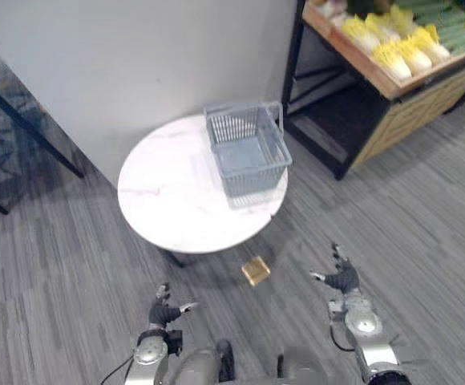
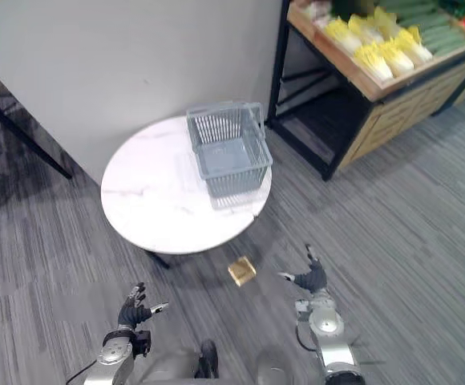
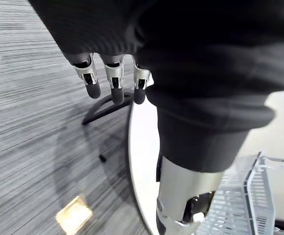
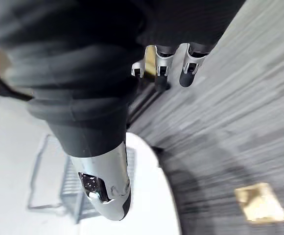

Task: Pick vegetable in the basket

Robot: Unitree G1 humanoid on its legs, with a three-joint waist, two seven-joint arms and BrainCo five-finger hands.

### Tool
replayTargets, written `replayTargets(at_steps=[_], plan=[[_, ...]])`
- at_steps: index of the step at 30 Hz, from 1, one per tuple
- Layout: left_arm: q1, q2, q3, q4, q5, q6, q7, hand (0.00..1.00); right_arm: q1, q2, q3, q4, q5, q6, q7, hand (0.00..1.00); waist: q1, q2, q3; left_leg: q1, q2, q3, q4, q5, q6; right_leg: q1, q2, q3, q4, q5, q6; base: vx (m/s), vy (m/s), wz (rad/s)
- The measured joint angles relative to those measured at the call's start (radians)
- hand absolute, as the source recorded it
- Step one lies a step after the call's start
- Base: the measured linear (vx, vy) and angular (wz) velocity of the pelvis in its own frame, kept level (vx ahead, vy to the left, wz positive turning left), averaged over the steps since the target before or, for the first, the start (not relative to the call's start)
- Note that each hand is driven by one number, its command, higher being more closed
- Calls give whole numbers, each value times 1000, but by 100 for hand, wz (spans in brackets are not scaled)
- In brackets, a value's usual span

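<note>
The vegetables [image 1: 401, 48] lie on the wooden shelf [image 1: 393, 90] at the far right: pale yellow-and-white leafy heads in a row along its front edge, with green ones [image 1: 449, 24] behind them. They are well apart from the basket [image 1: 247, 152], and neither hand is near them.

The basket is grey plastic with slatted walls. It stands upright on the far right part of the round white tabletop [image 1: 176, 200], its right side close to the rim. The shelf's dark frame is just past that side of the table, and a pale wall rises behind both.

On the grey carpet [image 1: 425, 233], just off the table's near edge, lies a small brass-coloured square plate [image 1: 256, 271].

Both hands hang low over the carpet on the near side of the table, one to each side of the plate. The left hand [image 1: 165, 311] has its fingers [image 3: 115, 83] straight and spread, its thumb held apart – it grasps nothing. The right hand [image 1: 343, 278] is the same: fingers [image 4: 164, 68] extended and loose, thumb out to the side, palm bare.

A dark-legged desk [image 1: 24, 112] stands at the far left, beside the wall.
</note>
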Motion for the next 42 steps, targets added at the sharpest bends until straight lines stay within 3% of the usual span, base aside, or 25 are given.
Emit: replayTargets(at_steps=[1,2,3,4,5,6,7,9,10,11,12,14,16,18,20,22,26,35,36,42], plan=[[-1,1,0,11,0,0,0,0,-12,-2,2,-15,-13,-12,-2,0,-9,5,3,30,19,-8,22,-29,-42,-50,23,-23,-108,4,-6,607,-139,30],[10,7,-2,19,0,0,0,0,-20,-4,18,-22,-18,-18,-4,0,-10,10,5,55,33,-16,56,-77,-63,-92,36,-35,-243,39,-44,522,-157,18],[10,8,-5,28,0,0,1,0,-25,-8,28,-30,-20,-17,-7,0,-9,10,6,73,46,-24,66,-109,-60,-115,42,-31,-296,62,-53,541,-231,24],[0,8,-10,57,1,1,1,0,-61,-28,56,-37,-26,-14,-9,0,-18,11,7,121,69,-55,56,-178,-68,-144,68,-17,-452,137,-20,565,-292,38],[-10,15,-23,93,2,1,0,0,-91,-52,75,-44,-43,-13,-12,0,-23,11,5,144,78,-80,46,-204,-96,-127,74,-3,-587,304,14,652,-339,55],[-41,2,-64,138,5,3,-4,0,-115,-95,89,-63,-85,-13,-20,0,-14,46,7,161,98,-126,43,-199,-87,-97,97,-29,-604,353,-27,513,-263,48],[-52,-2,-85,138,8,1,-9,0,-122,-114,93,-84,-101,-13,-20,0,-9,55,7,152,108,-150,57,-177,-86,-96,100,-36,-582,328,-37,464,-259,64],[-65,-7,-105,140,36,-2,-24,0,-126,-162,85,-176,-146,-14,-20,0,-13,65,7,124,127,-222,174,-84,-163,-70,74,-94,-475,216,-67,497,-315,87],[-67,-7,-106,140,42,-2,-24,0,-127,-169,84,-202,-161,-14,-23,0,-13,68,8,92,146,-231,273,-53,-194,-26,72,-120,-482,190,-73,366,-235,78],[-66,-6,-106,140,44,-2,-24,0,-132,-174,87,-206,-168,-15,-23,0,-12,68,8,65,161,-231,340,-54,-204,9,73,-137,-502,187,-76,405,-262,73],[-63,-7,-107,141,44,-1,-24,0,-142,-183,98,-206,-176,-16,-23,0,-9,66,9,26,179,-198,416,-57,-199,87,76,-159,-557,188,-78,357,-224,66],[-54,-7,-115,139,44,-1,-24,0,-167,-209,116,-207,-187,-24,-23,0,-5,62,7,-10,182,-145,400,-70,-176,175,74,-173,-626,190,-79,340,-212,42],[-42,-5,-115,139,44,-1,-25,0,-201,-250,141,-211,-203,-26,-23,0,-2,72,4,-72,178,-125,283,-79,-156,212,74,-190,-674,192,-77,224,-96,11],[-28,-6,-115,130,44,0,-24,0,-204,-273,146,-211,-209,-26,-22,0,-2,83,2,-94,162,-128,160,-66,-169,224,77,-187,-690,197,-69,153,-13,-6],[-2,-13,-117,125,44,0,-29,0,-204,-317,149,-212,-220,-26,-21,0,-10,115,-1,-100,157,-126,42,75,-167,239,105,-184,-701,202,-59,117,61,-14],[4,-11,-115,123,45,0,-44,0,-216,-351,155,-208,-247,-25,-21,0,-7,114,0,-87,152,-110,-31,68,-173,229,113,-158,-719,215,-37,69,132,-21],[-5,0,-116,122,46,-1,-43,0,-365,-379,237,-130,-286,-27,-21,0,-6,110,-2,-102,106,-71,-151,133,-143,167,87,-100,-785,267,-6,-31,104,-24],[-70,39,-103,112,43,-4,-18,0,-686,-418,373,111,-324,-22,-22,0,33,125,45,-193,76,-72,-187,174,-121,87,77,-72,-836,321,2,-23,38,0],[-80,39,-103,110,42,-13,-16,0,-735,-428,391,160,-324,-22,-22,0,48,128,51,-215,74,-74,-194,186,-123,63,78,-72,-835,326,1,4,-9,8],[-107,39,-102,106,9,-24,3,0,-898,-447,429,354,-322,-3,-21,0,52,160,110,-233,70,-116,-236,229,-123,29,78,-78,-823,329,-1,25,-8,21]])
